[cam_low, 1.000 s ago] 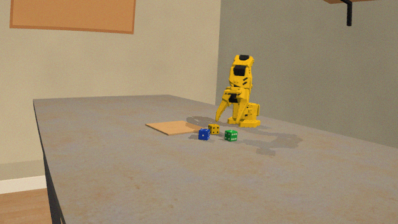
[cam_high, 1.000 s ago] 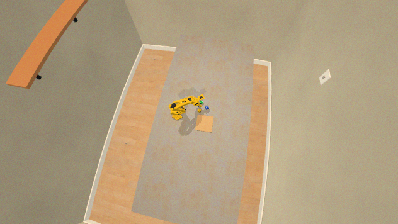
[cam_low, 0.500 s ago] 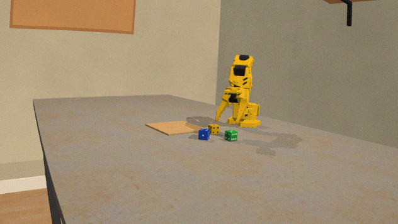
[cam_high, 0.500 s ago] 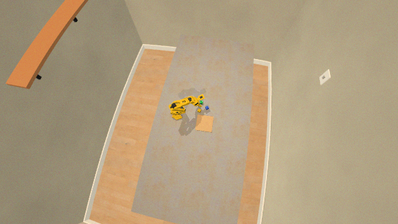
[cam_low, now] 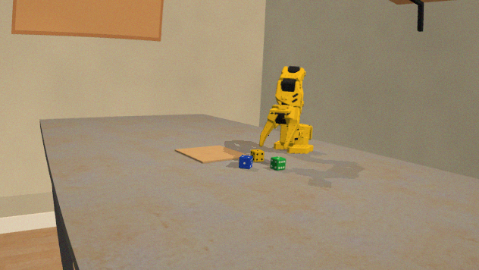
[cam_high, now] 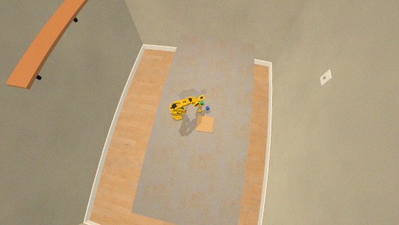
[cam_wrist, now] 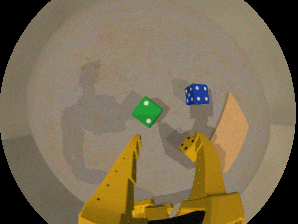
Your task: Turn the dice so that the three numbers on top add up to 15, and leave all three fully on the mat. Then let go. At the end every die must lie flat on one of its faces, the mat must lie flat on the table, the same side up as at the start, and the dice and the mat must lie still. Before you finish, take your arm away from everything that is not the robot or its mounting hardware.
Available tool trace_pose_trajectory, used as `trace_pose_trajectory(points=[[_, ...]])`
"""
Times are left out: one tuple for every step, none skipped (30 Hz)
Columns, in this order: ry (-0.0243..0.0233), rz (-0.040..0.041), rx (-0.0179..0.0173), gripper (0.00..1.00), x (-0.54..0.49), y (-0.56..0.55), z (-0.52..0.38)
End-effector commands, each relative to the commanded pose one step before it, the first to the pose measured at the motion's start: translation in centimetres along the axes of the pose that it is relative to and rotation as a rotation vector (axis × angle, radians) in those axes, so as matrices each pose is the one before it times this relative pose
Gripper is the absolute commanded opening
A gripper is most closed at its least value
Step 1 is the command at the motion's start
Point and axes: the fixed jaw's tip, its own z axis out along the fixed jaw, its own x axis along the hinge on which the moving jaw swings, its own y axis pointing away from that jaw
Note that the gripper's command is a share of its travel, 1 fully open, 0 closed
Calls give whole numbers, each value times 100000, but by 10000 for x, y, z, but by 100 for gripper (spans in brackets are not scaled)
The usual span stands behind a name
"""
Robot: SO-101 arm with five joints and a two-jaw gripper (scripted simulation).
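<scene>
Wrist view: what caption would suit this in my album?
Open gripper above a green die showing two, with blue and yellow dice nearby.

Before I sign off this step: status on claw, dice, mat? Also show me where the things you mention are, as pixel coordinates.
Claw [cam_low: 273, 147] [cam_wrist: 169, 136] open, nothing held. Green [cam_low: 278, 163] [cam_wrist: 147, 112], blue [cam_low: 245, 161] [cam_wrist: 197, 94], yellow [cam_low: 257, 155] [cam_wrist: 188, 146] dice all off mat [cam_high: 205, 124] [cam_low: 206, 153] [cam_wrist: 232, 131]. Wrist view: one finger partly hides yellow.
</scene>
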Motion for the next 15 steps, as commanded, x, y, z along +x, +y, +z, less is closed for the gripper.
trace_pose_trajectory(points=[[-939,-3367,-580,31,-4535,2044,-3352],[722,-1132,-27,31,-222,148,-143],[876,-1380,-43,31,-266,180,-175],[1036,-1628,-65,31,-311,204,-201],[1196,-1883,-93,31,-356,231,-235],[1345,-2128,-127,31,-395,252,-271],[1494,-2367,-174,31,-429,270,-295],[1636,-2595,-224,31,-461,274,-327],[1760,-2810,-285,31,-485,290,-347],[0,0,0,31,0,0,0],[0,0,0,31,0,0,0],[1871,-3002,-350,31,-498,292,-374],[1971,-3180,-429,31,-509,291,-391],[2051,-3333,-506,31,-511,288,-406],[2110,-3458,-589,31,-507,280,-420]])
